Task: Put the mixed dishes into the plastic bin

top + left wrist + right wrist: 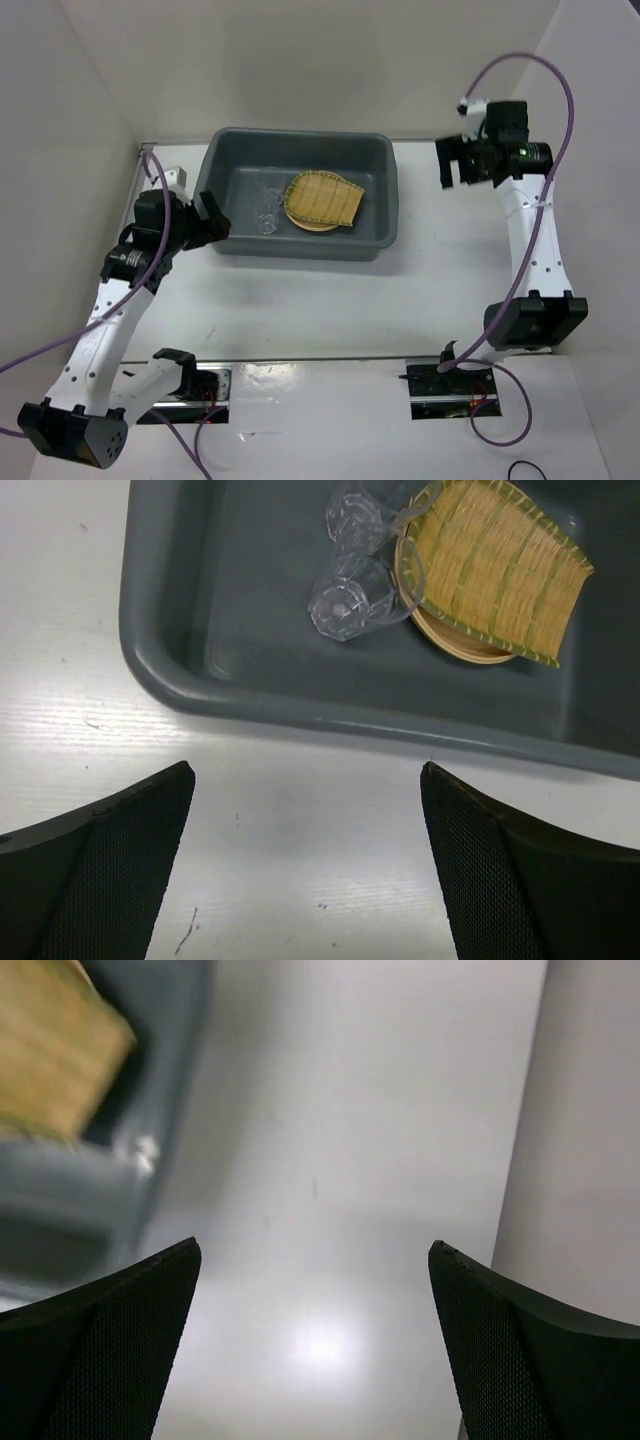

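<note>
Plastic bin (296, 135): dark grey, rectangular, rounded corners, flared rim. Located upper centre of overhead view on white counter (320, 310).
Contained in bin: yellow-green fan-shaped dish (325, 198), woven grid texture, laid over round tan plate (304, 225). Two clear glass cups (345, 602) seen just left of plate.
Left gripper (305, 772): fingers spread, nothing held, positioned beside bin's left wall.
Right gripper (315, 1248): fingers spread, nothing held, positioned over bare counter right of bin.
</note>
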`<state>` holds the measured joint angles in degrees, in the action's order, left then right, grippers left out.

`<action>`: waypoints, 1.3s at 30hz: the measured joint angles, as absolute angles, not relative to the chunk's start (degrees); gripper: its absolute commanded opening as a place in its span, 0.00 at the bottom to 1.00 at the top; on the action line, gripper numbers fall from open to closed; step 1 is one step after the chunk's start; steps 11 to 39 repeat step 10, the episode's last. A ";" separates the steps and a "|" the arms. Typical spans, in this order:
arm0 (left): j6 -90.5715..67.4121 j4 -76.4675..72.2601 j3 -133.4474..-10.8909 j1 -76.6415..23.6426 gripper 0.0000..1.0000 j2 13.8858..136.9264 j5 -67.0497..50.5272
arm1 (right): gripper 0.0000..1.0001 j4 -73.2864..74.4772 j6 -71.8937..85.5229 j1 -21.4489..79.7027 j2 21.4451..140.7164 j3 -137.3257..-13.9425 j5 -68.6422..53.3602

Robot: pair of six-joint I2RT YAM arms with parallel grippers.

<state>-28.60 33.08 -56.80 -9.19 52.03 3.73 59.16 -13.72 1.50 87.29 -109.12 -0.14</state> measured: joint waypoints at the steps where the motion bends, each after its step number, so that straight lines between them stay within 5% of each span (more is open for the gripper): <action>1: -28.23 33.01 -58.00 -9.19 1.00 53.28 3.64 | 0.99 59.57 -14.46 -0.89 86.04 -103.57 -1.89; 8: -25.19 35.18 -63.57 -9.17 1.00 55.99 2.81 | 0.99 61.36 -16.80 -5.39 70.19 -78.41 -7.55; 39: -24.75 35.73 -64.90 -9.19 1.00 56.66 2.44 | 0.99 60.77 -16.78 -5.34 65.80 -78.17 -9.15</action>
